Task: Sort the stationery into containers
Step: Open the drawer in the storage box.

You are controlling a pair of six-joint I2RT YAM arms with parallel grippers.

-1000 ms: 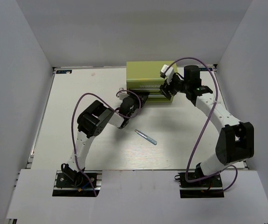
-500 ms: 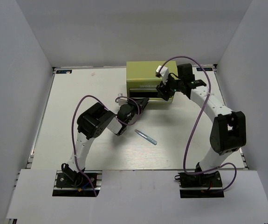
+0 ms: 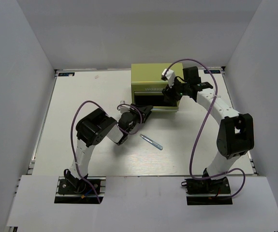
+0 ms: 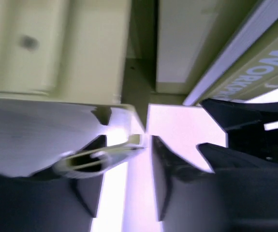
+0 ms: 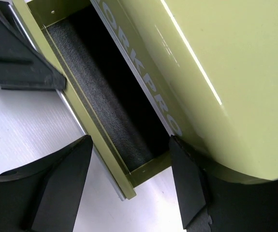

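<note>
The yellow-green WORKPRO chest (image 3: 151, 75) stands at the back centre. One drawer (image 3: 164, 108) is pulled out, and its dark liner (image 5: 109, 106) shows bare. My left gripper (image 3: 141, 114) is at the drawer's front left. In the blurred left wrist view, the left gripper (image 4: 128, 145) has a narrow gap, and the silver handle strip (image 4: 100, 157) crosses its left finger. My right gripper (image 3: 172, 93) is open. In the right wrist view, the right gripper (image 5: 129, 193) straddles the drawer's right front corner (image 5: 129, 186). The pale blue-silver pen (image 3: 151, 141) lies on the table. The other pens are out of view.
White walls close in the table on three sides. Purple cables (image 3: 204, 130) loop off both arms above the table. The left arm's elbow (image 3: 94, 128) hangs over the table left of the pen.
The drawer has slid out toward the near side. My left gripper has drawn back with it. My right arm dipped a little at the chest's right front.
</note>
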